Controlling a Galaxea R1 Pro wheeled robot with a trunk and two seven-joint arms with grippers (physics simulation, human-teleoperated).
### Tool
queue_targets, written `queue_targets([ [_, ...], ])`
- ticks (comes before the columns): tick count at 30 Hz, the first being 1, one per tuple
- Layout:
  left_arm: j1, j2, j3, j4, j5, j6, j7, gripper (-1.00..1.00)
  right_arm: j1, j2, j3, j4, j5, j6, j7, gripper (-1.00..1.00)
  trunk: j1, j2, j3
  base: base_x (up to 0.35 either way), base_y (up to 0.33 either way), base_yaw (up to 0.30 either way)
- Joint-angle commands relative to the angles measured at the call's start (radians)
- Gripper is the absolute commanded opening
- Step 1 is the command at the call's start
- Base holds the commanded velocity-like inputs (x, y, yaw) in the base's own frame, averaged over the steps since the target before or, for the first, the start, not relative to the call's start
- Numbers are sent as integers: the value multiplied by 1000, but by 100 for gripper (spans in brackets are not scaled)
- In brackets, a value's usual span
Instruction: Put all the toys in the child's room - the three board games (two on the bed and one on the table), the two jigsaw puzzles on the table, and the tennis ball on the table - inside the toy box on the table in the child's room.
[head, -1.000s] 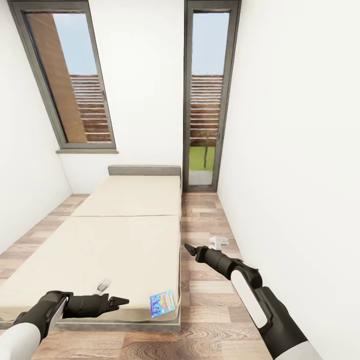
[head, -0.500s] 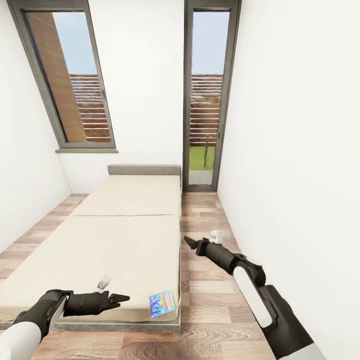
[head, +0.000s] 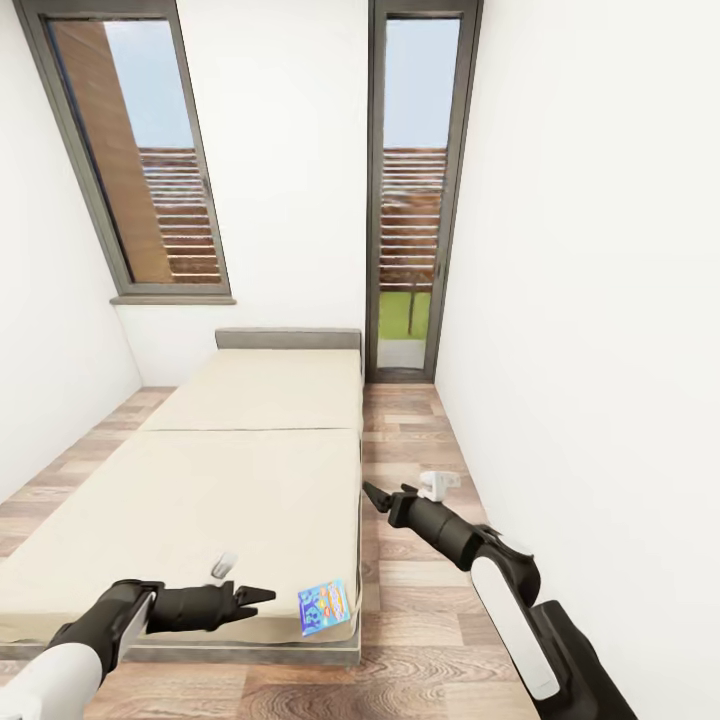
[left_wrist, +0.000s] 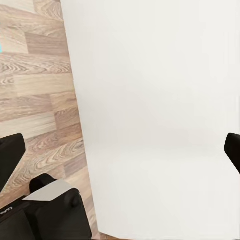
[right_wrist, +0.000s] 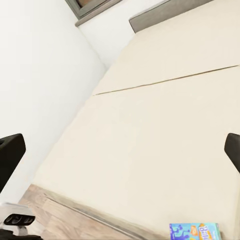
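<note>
A blue board game box (head: 325, 607) lies at the near right corner of the beige bed (head: 230, 480); the right wrist view shows the same box (right_wrist: 195, 232) at the mattress edge. My left gripper (head: 262, 596) hovers low over the bed's near edge, just left of the box, open and empty. My right gripper (head: 370, 492) is held over the wooden floor beside the bed's right edge, beyond the box, also open and empty. In both wrist views the fingertips (left_wrist: 10, 155) (right_wrist: 10, 155) stand wide apart. The table and the toy box are out of view.
A strip of wooden floor (head: 410, 440) runs between the bed and the white right wall (head: 600, 350). A glass door (head: 412, 200) stands at the far end and a window (head: 130, 160) at the back left. Another white wall closes the bed's left side.
My left gripper has crept right along the bed's near edge, closer to the board game. My right gripper has shifted slightly left and closer to the bed's right edge.
</note>
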Motion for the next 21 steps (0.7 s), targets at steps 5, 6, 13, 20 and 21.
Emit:
queue_targets([
  [5,-1,-35,19,0,-7,34,1,100,1,-4,-2,-3,-6,4,0,100,20,-37,-17,0,0,0],
  [6,-1,-46,23,0,-7,36,13,100,1,-6,-3,-4,-8,5,0,100,23,-44,-20,0,0,0],
  [13,-1,-55,46,0,-5,41,66,100,1,-11,-3,-5,-11,5,0,100,50,-93,-42,-77,0,0],
  [20,-1,-56,63,0,-5,46,70,100,1,-14,-5,-12,-13,3,1,100,77,-142,-64,-88,0,0],
  [21,-1,-56,64,0,-5,46,70,100,1,-14,-5,-12,-13,3,1,100,81,-149,-67,-19,0,0],
])
